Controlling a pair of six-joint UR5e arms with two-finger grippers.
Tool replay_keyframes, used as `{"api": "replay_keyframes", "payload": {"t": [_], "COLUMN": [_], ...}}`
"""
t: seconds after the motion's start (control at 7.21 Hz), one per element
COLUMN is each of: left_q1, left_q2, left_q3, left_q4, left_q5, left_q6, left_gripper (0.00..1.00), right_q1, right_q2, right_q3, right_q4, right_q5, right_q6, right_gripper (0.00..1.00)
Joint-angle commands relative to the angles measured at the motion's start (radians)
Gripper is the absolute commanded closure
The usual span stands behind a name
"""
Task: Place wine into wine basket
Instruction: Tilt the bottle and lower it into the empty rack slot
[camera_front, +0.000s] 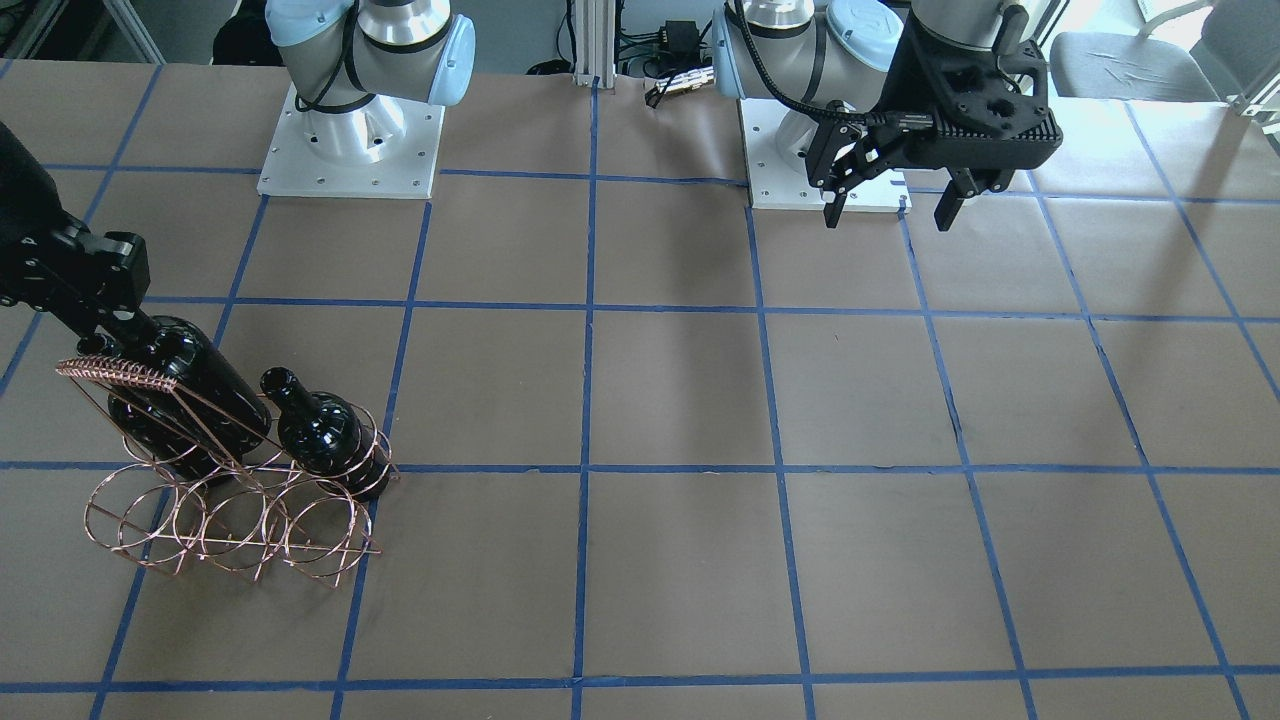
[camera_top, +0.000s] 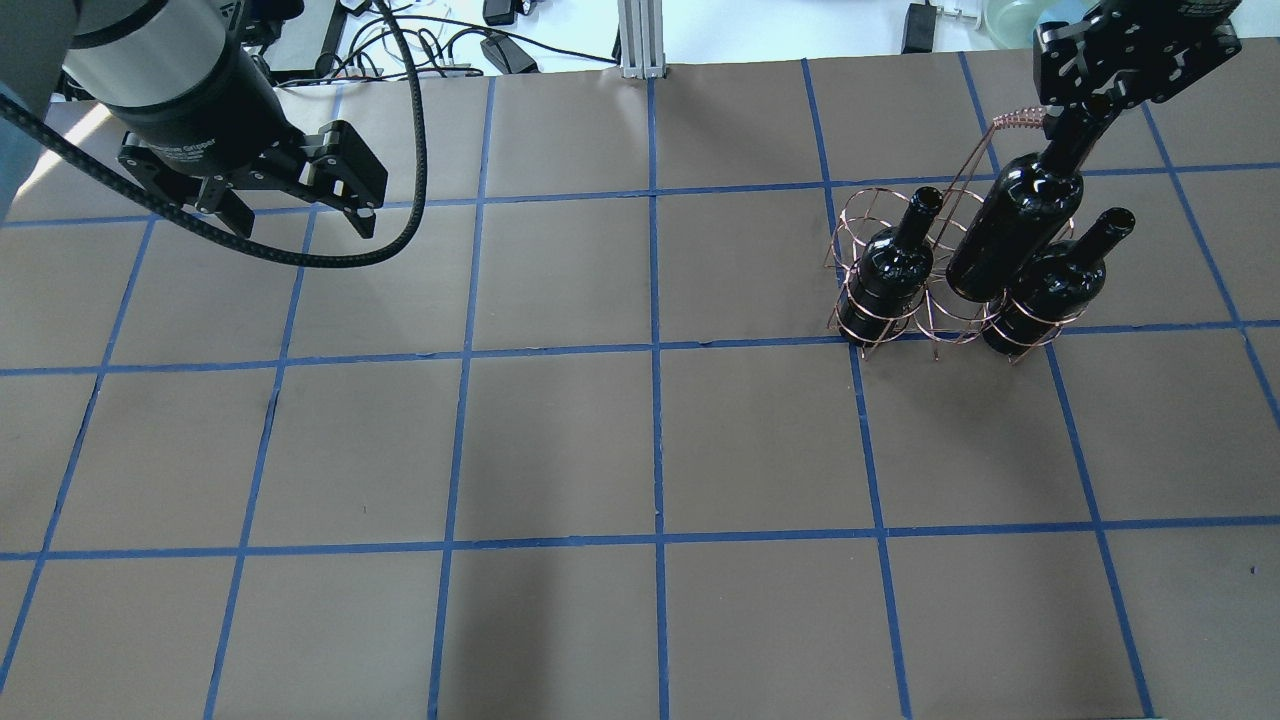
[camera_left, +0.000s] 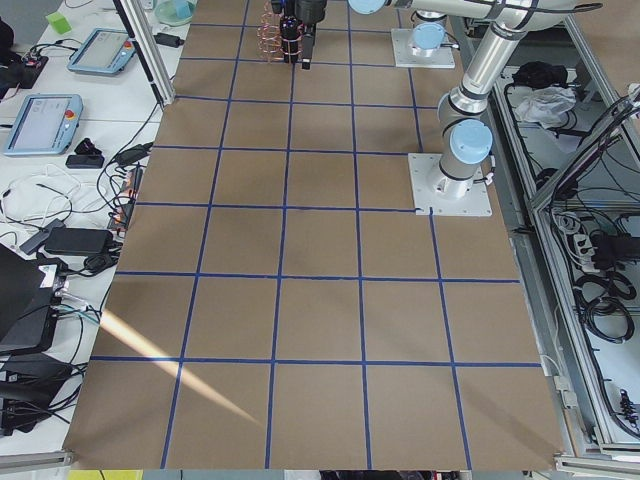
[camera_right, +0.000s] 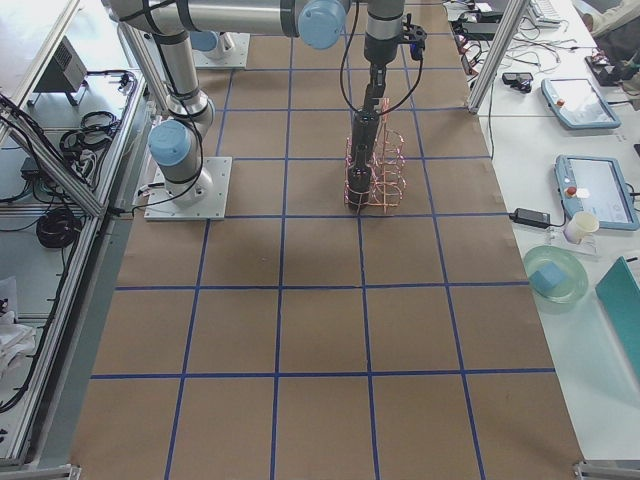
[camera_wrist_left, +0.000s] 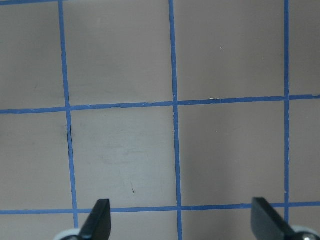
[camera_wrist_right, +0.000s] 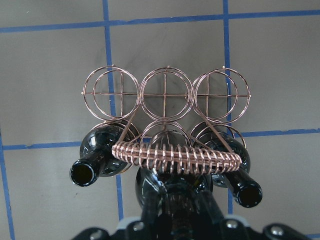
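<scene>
The copper wire wine basket stands at the table's right side; it also shows in the front view and the right wrist view. Two black wine bottles sit in its outer rings, one on the left and one on the right. My right gripper is shut on the neck of a third wine bottle. It holds this bottle upright, base at the middle ring between the other two. My left gripper is open and empty, far off at the table's left.
The brown table has a blue tape grid. The basket's back row of three rings holds nothing. The arm bases stand at the robot's edge. Cables and devices lie beyond the far edge.
</scene>
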Motion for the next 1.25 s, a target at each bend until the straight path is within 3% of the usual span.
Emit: {"api": "replay_keyframes", "payload": {"t": [0.0,1.11], "left_q1": [0.001,0.001], "left_q2": [0.0,0.0], "left_q3": [0.0,0.0], "left_q4": [0.0,0.0], "left_q5": [-0.001,-0.001], "left_q6": [0.0,0.0], "left_gripper": [0.0,0.0], "right_q1": [0.0,0.0], "right_q2": [0.015,0.066], "right_q3": [0.007,0.056], "right_q4": [-0.009,-0.074], "right_q5": [0.01,0.008], "right_q6": [0.007,-0.002], "right_gripper": [1.0,1.0]}}
